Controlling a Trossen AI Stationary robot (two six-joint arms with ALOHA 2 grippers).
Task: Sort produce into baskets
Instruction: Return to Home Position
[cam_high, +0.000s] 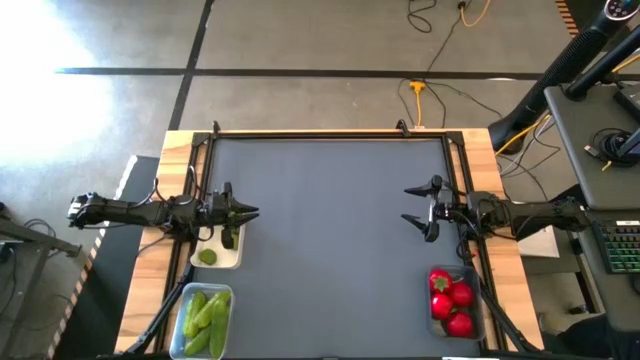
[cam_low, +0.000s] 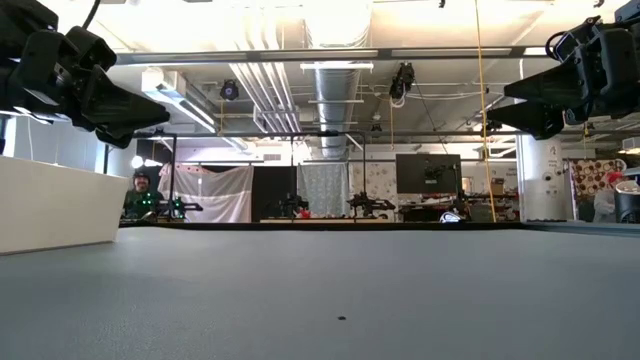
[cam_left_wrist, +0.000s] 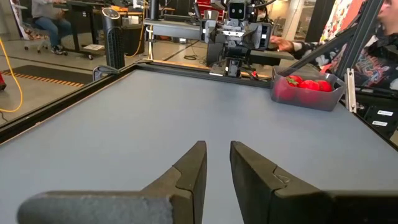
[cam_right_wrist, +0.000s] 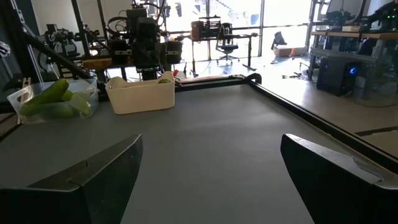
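Risk: left pincer (cam_high: 250, 212), narrow and empty, hangs just above white tray (cam_high: 228, 260) holding lime (cam_high: 207, 256); low retract could clip its wall. Right pincer (cam_high: 412, 205) wide, empty; tomatoes (cam_high: 452, 298) sit in clear tub (cam_left_wrist: 311, 99) on its near side.

A robotics lab in an open industrial hall: bare ceiling ducts (cam_low: 335, 90), a concrete floor (cam_high: 300, 40) strewn with cables (cam_high: 418, 92), further arm rigs (cam_low: 365, 205) on benches, a monitor (cam_low: 428, 172) and an office chair (cam_right_wrist: 227, 45).
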